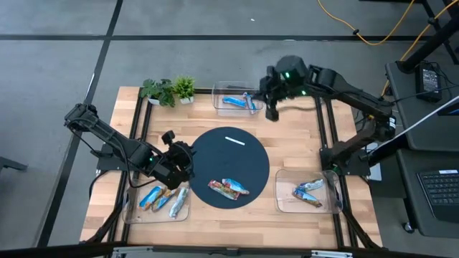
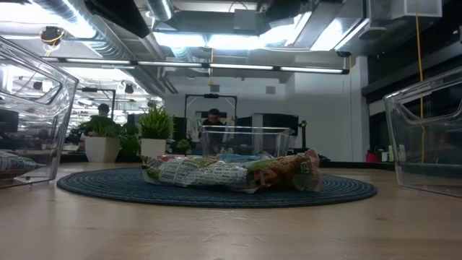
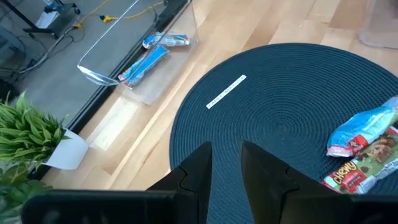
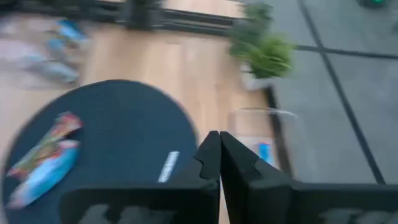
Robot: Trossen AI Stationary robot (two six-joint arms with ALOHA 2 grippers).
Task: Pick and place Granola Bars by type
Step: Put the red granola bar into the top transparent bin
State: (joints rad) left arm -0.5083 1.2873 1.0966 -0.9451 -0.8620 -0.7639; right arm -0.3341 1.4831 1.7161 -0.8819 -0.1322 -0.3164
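Two granola bars lie side by side on the near part of the round dark mat [image 1: 229, 161]: a blue-and-silver one [image 3: 365, 129] and a red-and-green one [image 3: 364, 168], seen together in the low view [image 2: 231, 172]. My left gripper [image 3: 227, 155] hovers over the mat's left edge [image 1: 191, 153], slightly open, with nothing between its fingers. My right gripper [image 4: 219, 142] is shut and empty, raised above the right end of the far tray [image 1: 272, 111]. That clear tray [image 1: 218, 100] holds blue bars [image 1: 238, 102].
A clear tray at the near left [image 1: 133, 215] holds several bars, and another at the near right [image 1: 283, 204] holds a few. A thin white strip [image 1: 235, 140] lies on the mat's far part. Two potted plants [image 1: 168, 89] stand at the far left.
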